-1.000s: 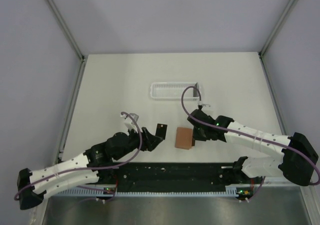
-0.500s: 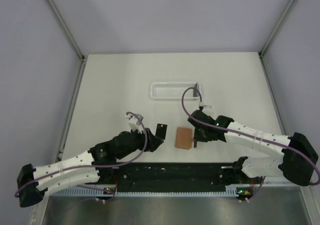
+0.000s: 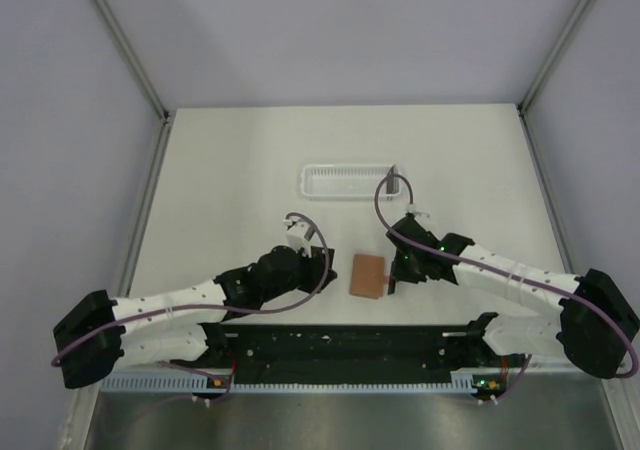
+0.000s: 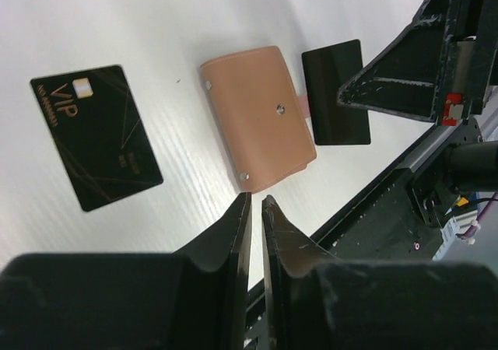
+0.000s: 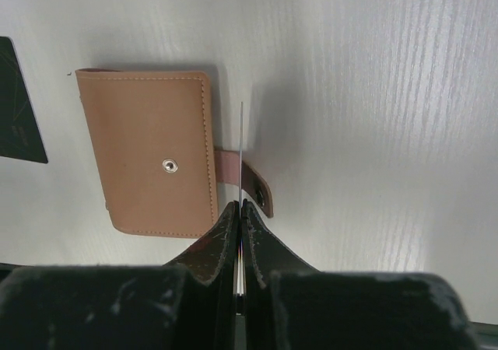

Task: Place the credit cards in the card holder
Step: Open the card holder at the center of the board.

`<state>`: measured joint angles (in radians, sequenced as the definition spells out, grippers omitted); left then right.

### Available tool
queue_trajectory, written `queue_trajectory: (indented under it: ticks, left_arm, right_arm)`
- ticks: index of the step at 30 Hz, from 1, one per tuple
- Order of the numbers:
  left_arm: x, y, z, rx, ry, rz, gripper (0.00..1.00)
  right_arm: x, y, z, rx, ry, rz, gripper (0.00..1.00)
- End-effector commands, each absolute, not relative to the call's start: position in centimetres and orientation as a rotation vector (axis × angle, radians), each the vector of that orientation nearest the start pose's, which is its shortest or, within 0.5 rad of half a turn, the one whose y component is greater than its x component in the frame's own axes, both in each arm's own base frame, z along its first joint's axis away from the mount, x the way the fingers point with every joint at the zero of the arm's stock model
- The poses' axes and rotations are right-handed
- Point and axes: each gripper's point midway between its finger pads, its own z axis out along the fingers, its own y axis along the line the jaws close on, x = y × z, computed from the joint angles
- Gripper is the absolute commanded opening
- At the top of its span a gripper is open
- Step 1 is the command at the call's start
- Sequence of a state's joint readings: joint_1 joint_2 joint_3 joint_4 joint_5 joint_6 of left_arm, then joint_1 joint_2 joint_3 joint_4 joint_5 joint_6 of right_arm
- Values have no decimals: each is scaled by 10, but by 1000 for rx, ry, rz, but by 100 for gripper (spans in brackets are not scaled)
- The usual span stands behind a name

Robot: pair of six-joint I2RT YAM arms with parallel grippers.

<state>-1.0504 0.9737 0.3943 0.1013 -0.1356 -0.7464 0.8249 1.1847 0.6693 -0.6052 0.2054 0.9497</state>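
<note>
the tan leather snap-button card holder (image 3: 369, 276) lies hemmed between my left gripper (image 4: 255, 201) and right gripper (image 5: 240, 204), whose pinched thin black card (image 4: 336, 92) stands over its strap; bare white table (image 3: 240, 170) opens toward the white slatted plastic tray (image 3: 348, 181).

The left arm (image 3: 160, 306) and the right arm (image 3: 520, 288) are seen built of white links, dotted with small dark screw holes and joined by bulky black housings. A thin purple cable (image 3: 378, 198) is run along each arm and looped at the wrist. A green light (image 3: 439, 247) is lit on the right. Black wedge-shaped fingers (image 5: 264, 245) are shown scuffed pale along their edges.
</note>
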Motion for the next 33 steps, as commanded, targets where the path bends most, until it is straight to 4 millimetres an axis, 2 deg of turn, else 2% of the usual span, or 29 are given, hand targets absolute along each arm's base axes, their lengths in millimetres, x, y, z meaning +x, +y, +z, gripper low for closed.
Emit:
queue_trajectory:
  ticks: [1,3,5,9,16,20,26,33]
  left_arm:
    - [167,-318,149,337,2041,-1082,13]
    - [165,-329,148,387,2051,-1098,9]
    - [161,-340,146,457,2060,-1125,1]
    - [156,-363,135,581,2115,-1154,0]
    - [156,-391,106,652,2184,-1182,0]
    - [154,-402,91,678,2216,-1179,0]
    - [154,-417,82,708,2238,-1145,0]
    - [158,-423,58,707,2302,-1060,0]
  right_arm:
    - [181,192,57,216,2640,391,0]
    - [181,191,55,215,2644,392,0]
    - [180,189,53,223,2651,391,0]
    - [176,186,48,225,2665,389,0]
    - [171,179,42,246,2674,391,0]
    - [170,177,40,261,2675,395,0]
    - [168,174,37,268,2682,389,0]
    - [167,173,35,274,2686,392,0]
